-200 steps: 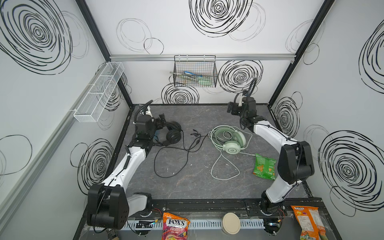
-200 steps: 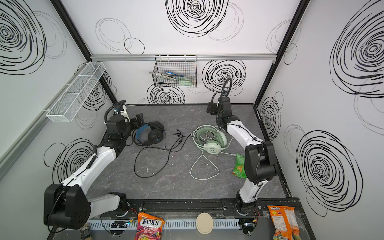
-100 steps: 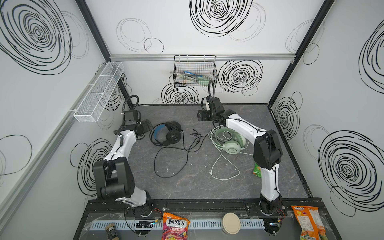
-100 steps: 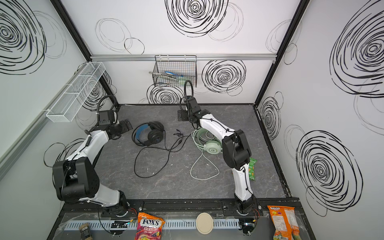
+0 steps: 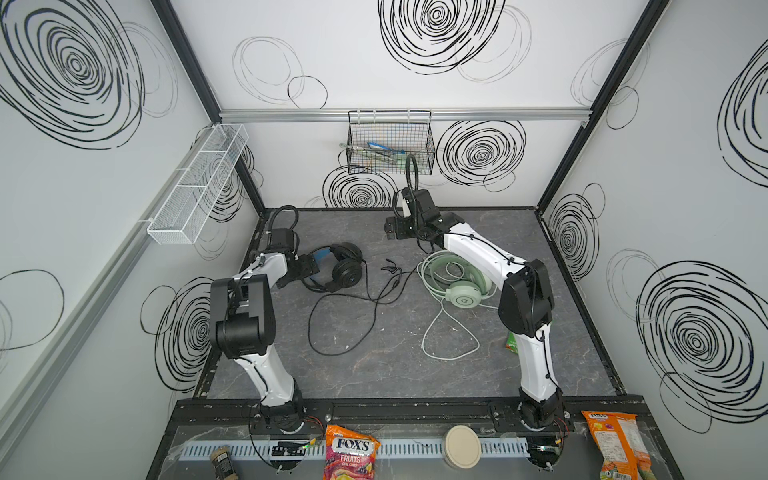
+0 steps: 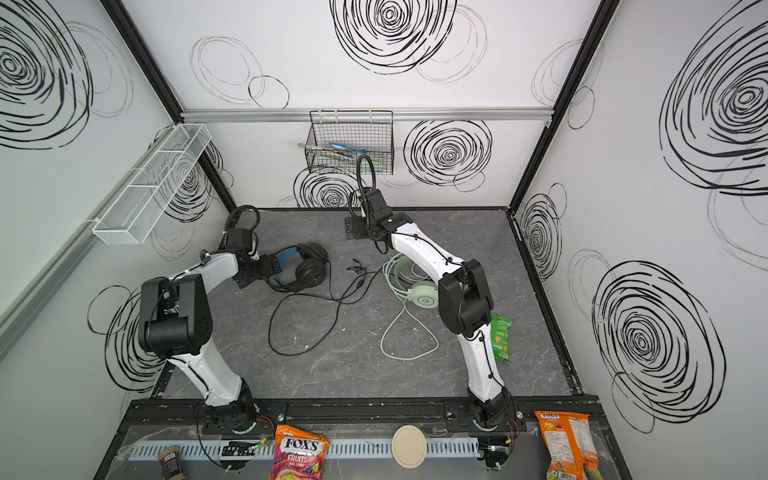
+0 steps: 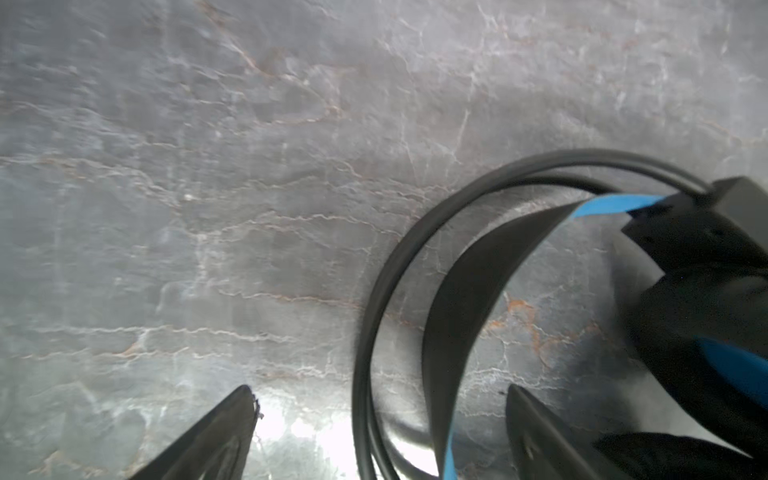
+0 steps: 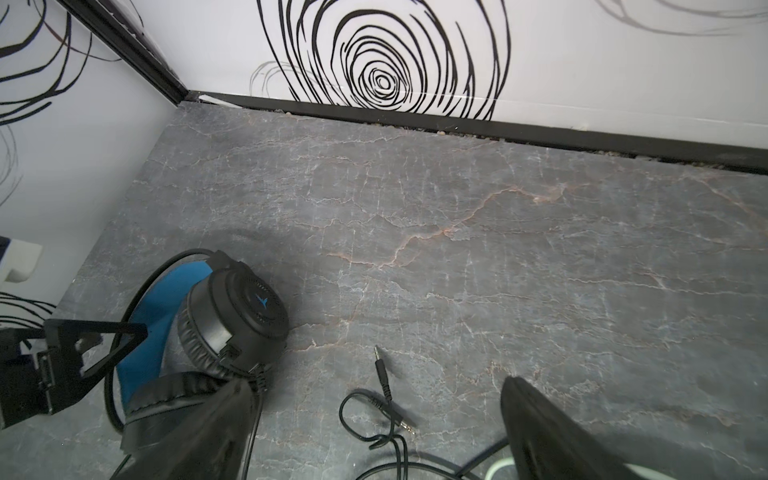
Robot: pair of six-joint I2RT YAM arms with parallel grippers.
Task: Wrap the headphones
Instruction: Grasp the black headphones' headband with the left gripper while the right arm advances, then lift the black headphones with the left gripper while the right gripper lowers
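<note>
Both pincers spread wide, neither holding anything

The left gripper [image 5: 306,268] sits low at the black headphones [image 5: 345,268], its open jaws straddling the blue-lined headband (a sensible spot to steady the set, I'd guess). The right gripper [image 5: 397,229], just as wide, hovers near the back wall above the black cable's plug [image 8: 380,365], likely lining up on that loose end. The mint-green headphones [image 5: 461,291] lie beneath the right forearm, with the pale cable [image 5: 424,340] looping forward; the black cable [image 5: 309,328] sprawls between the sets and could snag, and a green snack bag [image 6: 500,336] lies beside the right arm
</note>
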